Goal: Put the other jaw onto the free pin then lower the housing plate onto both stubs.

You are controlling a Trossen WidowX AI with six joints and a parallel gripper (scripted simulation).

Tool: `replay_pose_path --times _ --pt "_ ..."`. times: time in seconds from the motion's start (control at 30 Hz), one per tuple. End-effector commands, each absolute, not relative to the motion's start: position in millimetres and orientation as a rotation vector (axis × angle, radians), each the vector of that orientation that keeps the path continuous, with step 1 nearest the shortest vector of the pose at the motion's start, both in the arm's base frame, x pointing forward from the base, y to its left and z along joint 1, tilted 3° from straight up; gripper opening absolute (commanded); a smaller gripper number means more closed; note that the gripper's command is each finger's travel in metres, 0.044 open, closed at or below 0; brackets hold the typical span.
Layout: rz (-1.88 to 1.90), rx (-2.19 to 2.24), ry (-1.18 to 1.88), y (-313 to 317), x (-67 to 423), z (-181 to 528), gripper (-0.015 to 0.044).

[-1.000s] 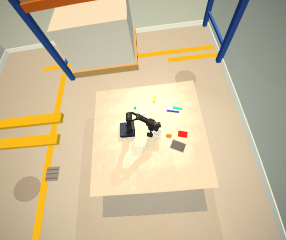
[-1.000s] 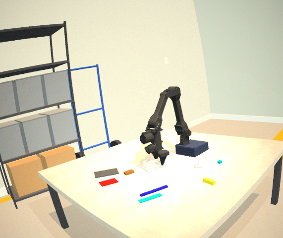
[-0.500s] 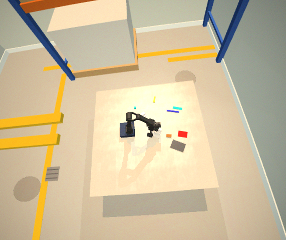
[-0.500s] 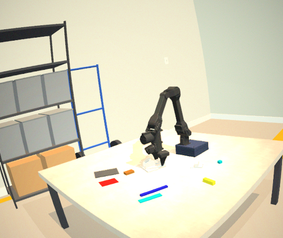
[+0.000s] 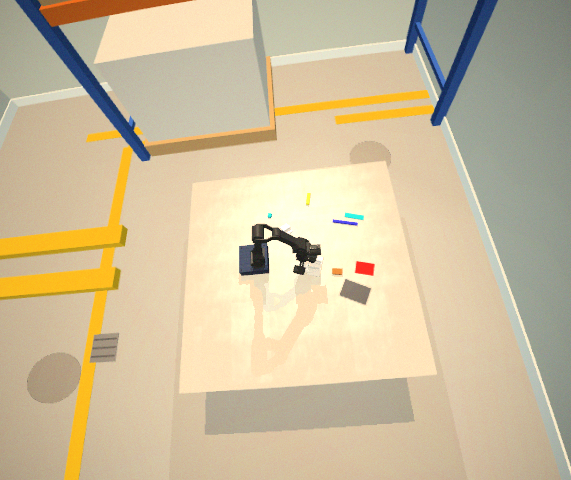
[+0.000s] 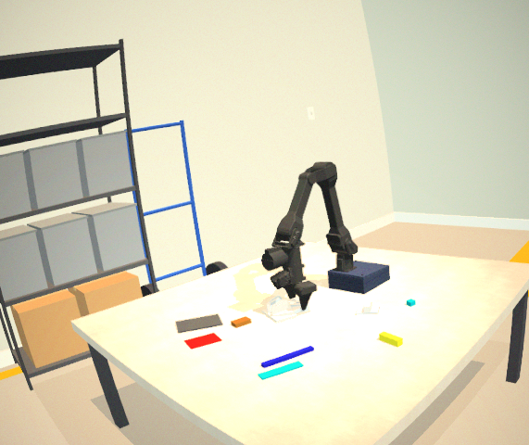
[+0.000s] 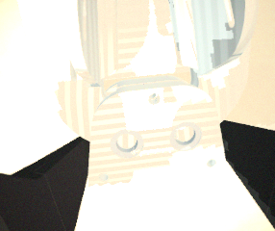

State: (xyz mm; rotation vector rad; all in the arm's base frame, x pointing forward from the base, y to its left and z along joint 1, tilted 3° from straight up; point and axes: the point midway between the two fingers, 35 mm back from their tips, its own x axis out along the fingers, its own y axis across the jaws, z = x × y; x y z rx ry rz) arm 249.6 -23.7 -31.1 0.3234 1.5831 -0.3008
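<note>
The pale housing plate lies between my fingers in the wrist view, with two round holes side by side and a small round feature above them. My gripper is low over the pale assembly and shut on the plate's two sides. Beyond the plate, two long curved jaw-like parts run up the wrist view, a pale one at left and a bluish one at right. Glare hides the gear teeth and pins; whether the plate sits level cannot be told.
A small white piece lies near the dark blue base. An orange block, red sheet and grey sheet lie beyond the gripper. Blue, cyan and yellow pieces lie to one side.
</note>
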Motion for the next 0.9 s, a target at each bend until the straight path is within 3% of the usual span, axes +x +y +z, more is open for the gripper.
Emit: replay_pose_path --times 0.0,0.37,0.5,0.87 --pt "-0.305 0.323 1.581 -24.1 249.9 -31.5 0.0351" --pt "-0.305 0.323 1.581 -24.1 249.9 -31.5 0.0351" --pt "-0.301 0.323 1.583 -23.7 249.6 -31.1 0.044" --pt "-0.301 0.323 1.583 -23.7 249.6 -31.1 0.044"
